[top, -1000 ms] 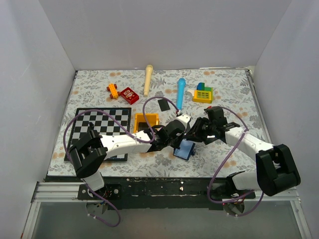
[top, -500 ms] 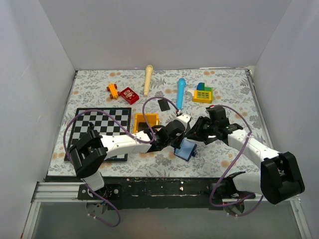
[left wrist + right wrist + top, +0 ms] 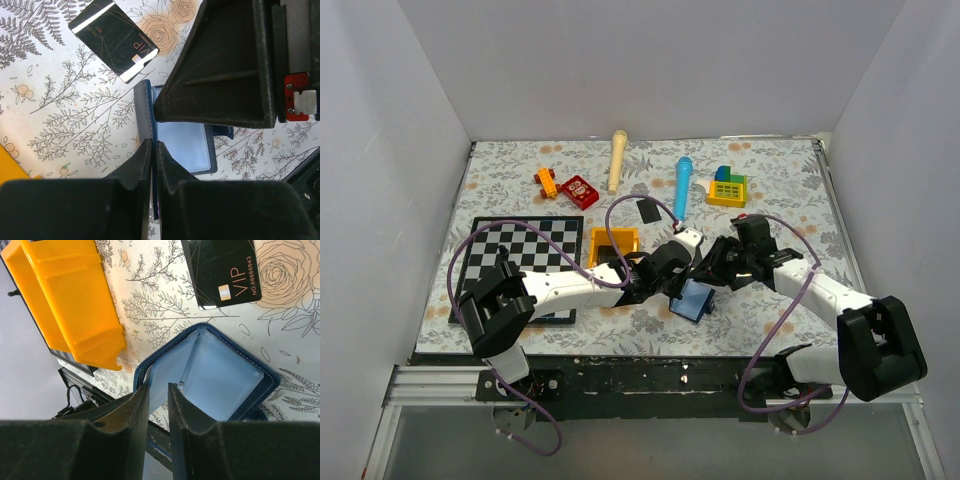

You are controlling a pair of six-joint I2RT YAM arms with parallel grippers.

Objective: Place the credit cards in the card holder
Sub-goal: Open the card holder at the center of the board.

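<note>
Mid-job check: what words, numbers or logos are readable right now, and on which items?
"VIP": gold letters on the black credit card lying beside the card holder.
"NO.8888843": beside it on the same card; the digit count is not certain.
Small white print on the card in the left wrist view: too small to read.
White marks on the red block: too blurred to read.
</note>
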